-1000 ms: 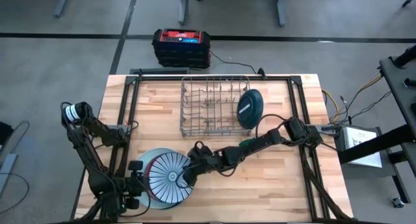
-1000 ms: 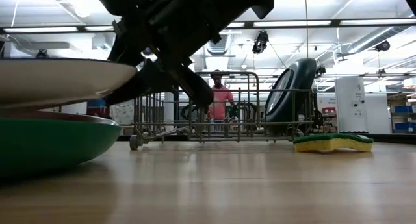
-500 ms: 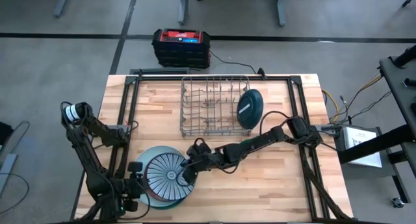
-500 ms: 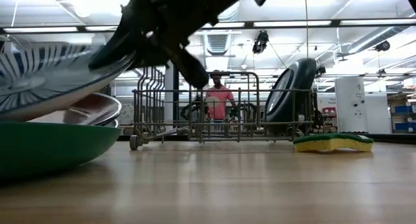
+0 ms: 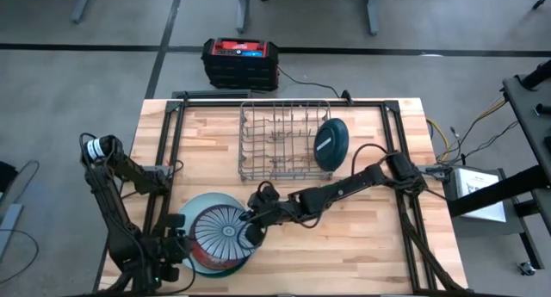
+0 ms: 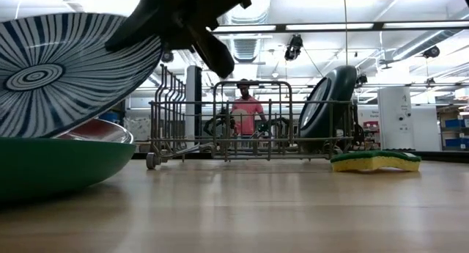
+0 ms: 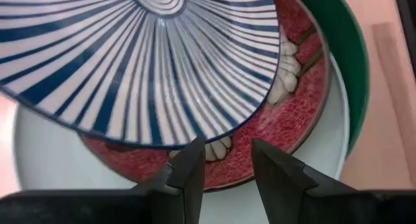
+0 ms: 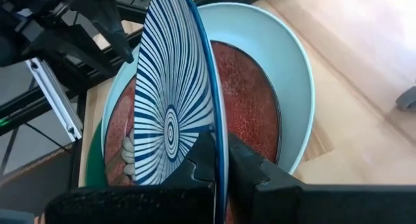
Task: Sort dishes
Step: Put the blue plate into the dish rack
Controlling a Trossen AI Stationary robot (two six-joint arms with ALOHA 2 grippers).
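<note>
Blue-and-white striped round plate [image 5: 225, 231] sat at lower left of the high view, tilted up off the stacked red-brown plate [image 8: 250, 113], its rim pinched by my right gripper [image 5: 250, 229]. My left gripper [image 7: 224, 160] hung spread just beside the stack. I judged a slow lift toward the grey wire rack [image 5: 280, 142] best. Pale wooden tabletop [image 5: 362, 254]; a person [image 6: 246, 110] stood behind.

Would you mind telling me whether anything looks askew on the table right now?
Only the blue-striped plate: it is tilted steeply above the stack, its rim pinched in the right claw. The red-brown plate lies flat beneath.
</note>
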